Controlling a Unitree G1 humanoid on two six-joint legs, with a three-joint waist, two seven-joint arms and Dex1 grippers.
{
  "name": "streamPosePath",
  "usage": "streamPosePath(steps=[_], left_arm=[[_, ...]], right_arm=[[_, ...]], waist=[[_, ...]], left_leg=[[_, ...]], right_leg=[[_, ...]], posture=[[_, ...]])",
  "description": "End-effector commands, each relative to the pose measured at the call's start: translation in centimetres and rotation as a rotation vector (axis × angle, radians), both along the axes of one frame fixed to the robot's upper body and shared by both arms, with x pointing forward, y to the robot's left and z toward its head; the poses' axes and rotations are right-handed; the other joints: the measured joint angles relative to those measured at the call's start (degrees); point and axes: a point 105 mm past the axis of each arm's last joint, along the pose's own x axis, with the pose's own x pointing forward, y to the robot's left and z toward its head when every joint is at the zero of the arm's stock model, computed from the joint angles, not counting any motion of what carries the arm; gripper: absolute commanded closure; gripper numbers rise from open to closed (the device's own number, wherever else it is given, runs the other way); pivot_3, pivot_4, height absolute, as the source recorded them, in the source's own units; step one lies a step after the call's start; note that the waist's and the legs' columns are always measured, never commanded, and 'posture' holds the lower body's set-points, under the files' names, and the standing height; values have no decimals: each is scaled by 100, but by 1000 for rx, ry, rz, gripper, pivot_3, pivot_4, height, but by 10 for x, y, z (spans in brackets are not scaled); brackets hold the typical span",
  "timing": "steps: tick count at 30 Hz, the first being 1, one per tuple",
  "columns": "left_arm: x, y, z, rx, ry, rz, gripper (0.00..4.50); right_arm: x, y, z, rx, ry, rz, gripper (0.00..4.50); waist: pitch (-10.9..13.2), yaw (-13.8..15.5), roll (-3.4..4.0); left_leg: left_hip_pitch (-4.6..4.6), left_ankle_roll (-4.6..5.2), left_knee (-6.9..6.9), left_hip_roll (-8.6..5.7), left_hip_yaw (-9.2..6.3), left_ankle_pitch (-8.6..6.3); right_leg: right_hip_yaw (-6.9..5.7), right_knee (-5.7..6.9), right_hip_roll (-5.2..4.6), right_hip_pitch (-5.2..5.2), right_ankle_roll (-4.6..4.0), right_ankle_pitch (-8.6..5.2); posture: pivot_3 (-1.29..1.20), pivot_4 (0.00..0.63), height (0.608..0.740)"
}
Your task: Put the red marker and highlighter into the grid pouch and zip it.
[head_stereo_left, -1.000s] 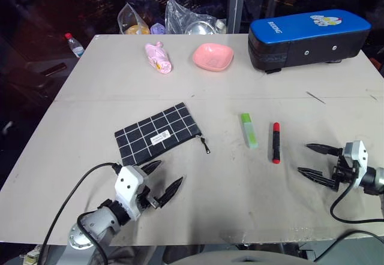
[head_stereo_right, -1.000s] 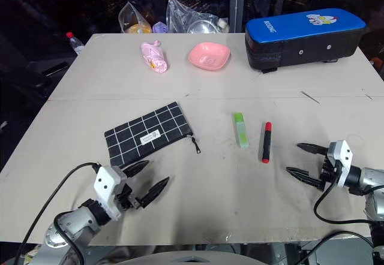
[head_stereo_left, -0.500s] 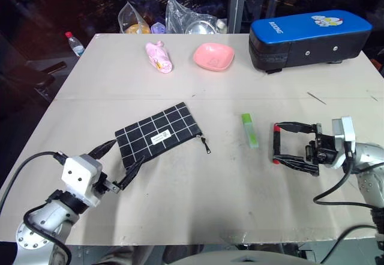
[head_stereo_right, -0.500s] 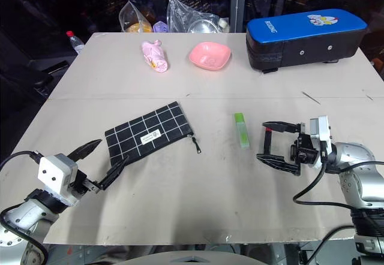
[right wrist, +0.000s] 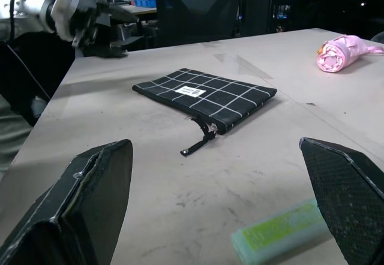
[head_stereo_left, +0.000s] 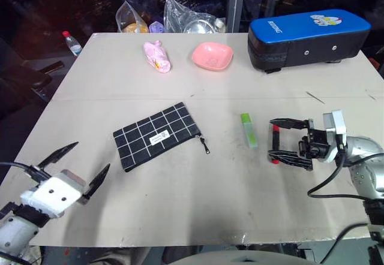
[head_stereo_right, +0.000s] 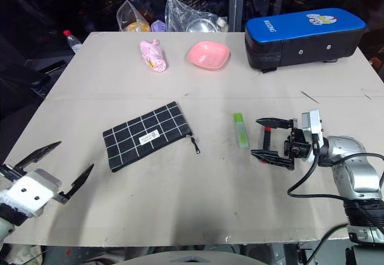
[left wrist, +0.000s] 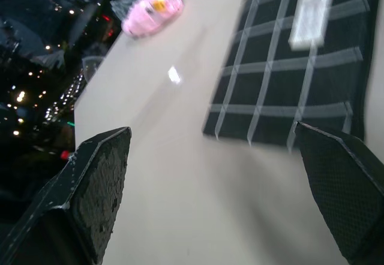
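Lying flat on the table [head_stereo_left: 198,199], the grid pouch [head_stereo_left: 158,135] has its zipper pull toward the highlighter [head_stereo_left: 248,129] and the red marker [head_stereo_left: 276,144], which sit side by side, apart. The right gripper [head_stereo_left: 281,139] has wide-open, empty jaws straddling the red marker, one finger past each end. The left gripper [head_stereo_left: 84,164] hangs near the table's front corner, spread wide, holding nothing.
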Motion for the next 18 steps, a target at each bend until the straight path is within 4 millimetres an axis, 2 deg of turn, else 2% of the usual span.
streamPosePath(steps=[1,5,9,14,18], left_arm=[[1,3,13,83,-96,4,74],[3,10,2,161,-46,3,74],[7,8,-11,234,27,-77,74],[13,19,-19,320,88,-126,74],[26,22,-25,351,110,-180,74]], right_arm=[[-3,1,10,2,-39,13,0],[-5,-2,11,-7,-40,-4,0],[-7,-4,12,-11,-46,-18,0],[-8,-5,15,-13,-53,-36,0],[-8,-5,15,-12,-52,-38,0]], waist=[[0,0,-1],[0,-16,-1],[0,-20,-1],[0,-18,-1],[0,-12,1]], left_leg=[[-1,-1,0,0,0,0],[-1,-1,-1,1,0,-1],[-1,-1,-6,1,1,0],[-2,-1,-7,1,1,-1],[-2,-2,-9,1,2,-1]], right_leg=[[-1,0,0,0,0,0],[-1,0,0,-1,0,0],[-1,0,0,-5,0,0],[1,0,-1,-6,0,0],[-1,-1,-3,-7,-1,0]], posture=[[0,150,728],[0,150,728],[0,150,728],[0,150,728],[0,150,728]])
